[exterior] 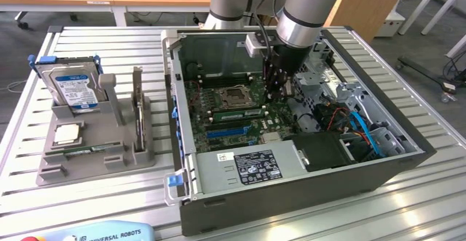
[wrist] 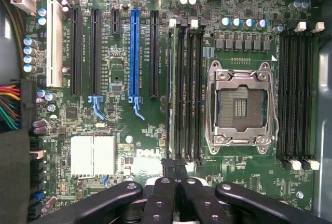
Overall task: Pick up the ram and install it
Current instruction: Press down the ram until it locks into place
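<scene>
Just below my black two-finger gripper [exterior: 276, 100], inside the open dark grey metal computer case [exterior: 291, 197], the thin green circuit-board ram stick [exterior: 234, 110] is lying along the bank of long black memory slots [wrist: 185, 94]. It appears to be sitting in a slot, though I cannot tell whether it is fully seated.

My gripper [wrist: 175, 169] is clenched, fingertips pressed together over the near end of that bank, and I am grasping nothing that I can make out.

As I judge it, bearing down at one end only is risking a tilted stick: one end going home while the far end is riding high, leaving the white end clips [wrist: 182, 23] unlatched. Closed fingertips on so thin an edge could also be slipping sideways, towards the open silver-framed processor socket [wrist: 241, 105] just beside the slots, whose bare contacts are lying exposed.

The ram is looking narrow, flat and green with darker patches along it.

Well apart from my gripper, a thin greenish strip [exterior: 82, 152] is lying in the grey plastic parts holder [exterior: 95, 167]; I cannot tell what it is.
</scene>
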`<act>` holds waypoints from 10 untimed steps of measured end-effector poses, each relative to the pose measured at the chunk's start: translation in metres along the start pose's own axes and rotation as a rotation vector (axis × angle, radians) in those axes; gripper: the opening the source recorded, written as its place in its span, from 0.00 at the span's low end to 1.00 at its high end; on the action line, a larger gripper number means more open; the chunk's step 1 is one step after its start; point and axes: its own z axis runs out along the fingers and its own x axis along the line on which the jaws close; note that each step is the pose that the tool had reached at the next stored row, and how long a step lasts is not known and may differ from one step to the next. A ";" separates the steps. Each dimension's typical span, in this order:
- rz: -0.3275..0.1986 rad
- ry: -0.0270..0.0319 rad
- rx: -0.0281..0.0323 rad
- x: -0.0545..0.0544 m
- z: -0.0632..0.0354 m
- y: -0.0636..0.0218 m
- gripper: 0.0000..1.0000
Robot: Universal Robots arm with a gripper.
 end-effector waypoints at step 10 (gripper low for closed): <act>0.000 -0.0004 0.0001 0.000 0.0033 -0.0001 0.10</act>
